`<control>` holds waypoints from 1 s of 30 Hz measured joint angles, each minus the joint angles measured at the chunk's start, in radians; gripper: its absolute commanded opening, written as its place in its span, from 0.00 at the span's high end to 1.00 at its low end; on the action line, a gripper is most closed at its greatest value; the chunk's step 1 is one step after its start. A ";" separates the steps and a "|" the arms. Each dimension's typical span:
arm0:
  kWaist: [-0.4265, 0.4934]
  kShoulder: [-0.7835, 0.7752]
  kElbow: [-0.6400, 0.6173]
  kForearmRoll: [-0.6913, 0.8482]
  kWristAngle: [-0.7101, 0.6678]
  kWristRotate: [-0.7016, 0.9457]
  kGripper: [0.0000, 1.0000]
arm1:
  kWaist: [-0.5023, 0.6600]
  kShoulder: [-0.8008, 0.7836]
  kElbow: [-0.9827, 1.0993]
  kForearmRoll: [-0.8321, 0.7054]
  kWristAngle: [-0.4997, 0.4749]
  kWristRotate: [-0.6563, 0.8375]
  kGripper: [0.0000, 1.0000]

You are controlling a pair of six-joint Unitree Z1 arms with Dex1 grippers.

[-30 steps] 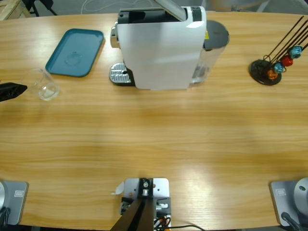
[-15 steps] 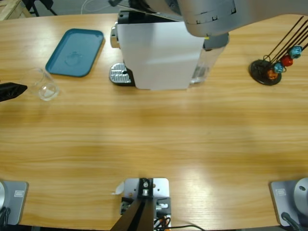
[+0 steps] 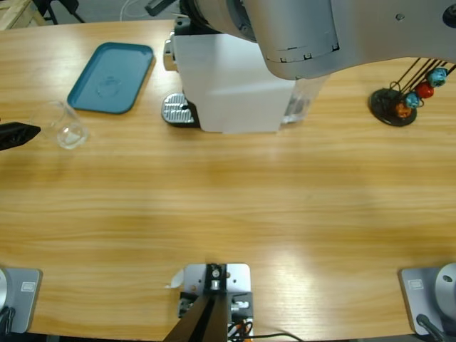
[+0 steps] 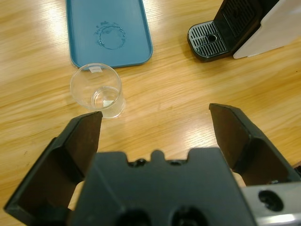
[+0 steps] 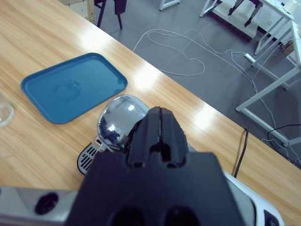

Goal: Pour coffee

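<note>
Clear glass cup (image 4: 97,96) upright, seemingly without coffee, beside teal tray (image 4: 109,30); left claw (image 4: 160,132) spread; right claw (image 5: 160,125) pressed together

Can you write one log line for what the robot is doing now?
left gripper: open, near empty glass cup | right gripper: shut, above coffee machine | tray: empty

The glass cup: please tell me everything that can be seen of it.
The cup is a small tumbler of clear glass with a round open rim. It stands upright on the wooden table, just off the near edge of the blue tray, not on it. It looks empty; no dark liquid shows inside. A small pale label shows near the rim and another near the bottom. The open left pincer is beside it, apart from it.
</note>
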 measured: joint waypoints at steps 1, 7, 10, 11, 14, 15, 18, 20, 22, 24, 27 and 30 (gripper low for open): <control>0.000 0.000 0.000 0.000 0.000 0.000 0.00 | 0.001 0.001 0.001 -0.004 0.000 0.004 1.00; 0.000 0.000 0.000 0.000 0.000 0.000 0.00 | 0.001 0.021 0.003 -0.034 0.000 0.031 1.00; 0.000 0.000 0.000 0.000 0.000 0.000 0.00 | 0.001 0.022 0.014 -0.053 0.000 0.045 1.00; 0.000 0.000 0.000 0.000 0.000 0.000 0.00 | 0.001 0.022 0.022 -0.064 0.000 0.048 1.00; 0.000 0.000 0.000 0.000 0.000 0.000 0.00 | 0.004 0.022 0.048 -0.085 0.003 0.060 1.00; 0.000 0.000 0.000 0.000 0.000 0.000 0.00 | 0.005 0.022 0.052 -0.090 0.003 0.064 1.00; 0.000 0.000 0.000 0.000 0.000 0.000 0.00 | 0.012 0.022 0.070 -0.114 0.005 0.083 1.00; 0.000 0.000 0.000 0.000 0.000 0.000 0.00 | 0.024 0.027 0.100 -0.121 0.009 0.092 1.00; 0.000 0.001 0.000 -0.001 0.000 0.000 0.00 | 0.039 0.032 0.100 -0.128 0.010 0.095 1.00; -0.001 0.003 0.001 -0.002 -0.001 0.000 0.00 | 0.043 0.032 0.100 -0.129 0.010 0.102 1.00; -0.001 0.005 0.001 -0.002 -0.001 0.000 0.00 | 0.043 0.032 0.101 -0.129 0.010 0.107 1.00; -0.001 0.005 0.001 -0.002 -0.001 0.000 0.00 | 0.043 0.032 0.101 -0.129 0.010 0.108 1.00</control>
